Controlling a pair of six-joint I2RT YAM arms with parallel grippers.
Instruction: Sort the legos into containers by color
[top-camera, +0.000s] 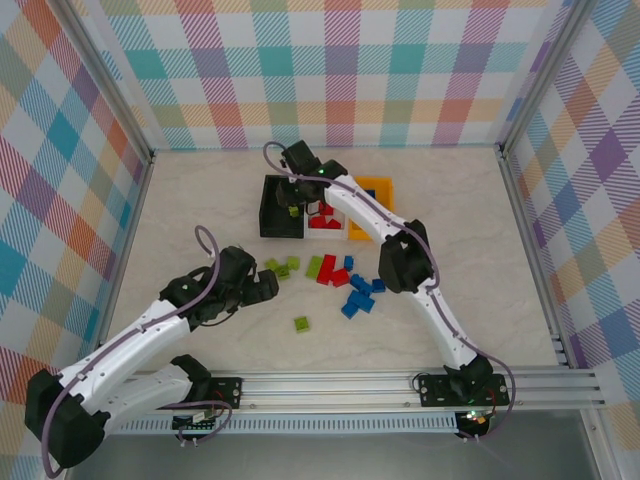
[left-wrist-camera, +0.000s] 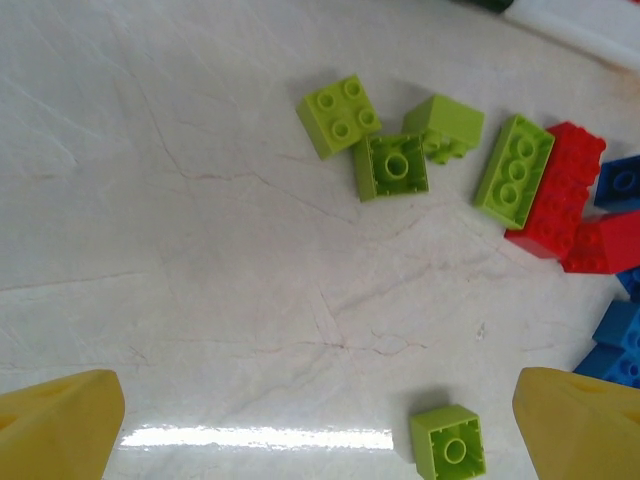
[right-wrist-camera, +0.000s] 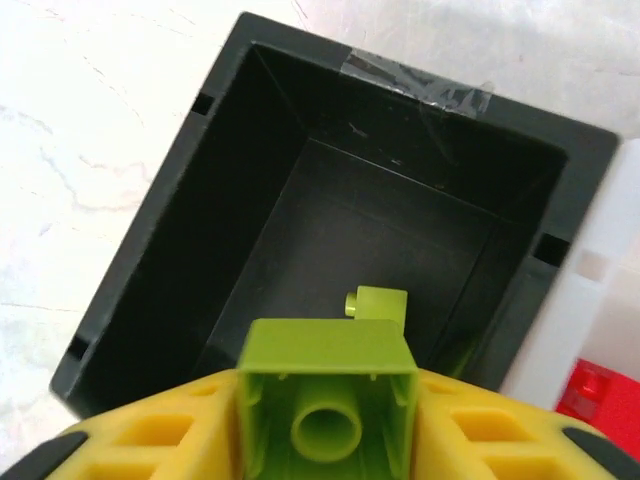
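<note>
Two arms share the sorting. The left gripper (top-camera: 266, 288) hangs low over the table, jaws wide and empty, with a lone lime brick (left-wrist-camera: 447, 447) just ahead, nearer its right finger. The right gripper (top-camera: 293, 206) is letting go of a lime brick (right-wrist-camera: 328, 395) directly above the black bin (right-wrist-camera: 200, 240), where a lime piece (right-wrist-camera: 378, 303) already lies. Release has begun.

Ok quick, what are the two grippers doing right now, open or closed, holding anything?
Left gripper: open, holding nothing.
Right gripper: opening, letting go of a lime green lego above the black bin.
</note>
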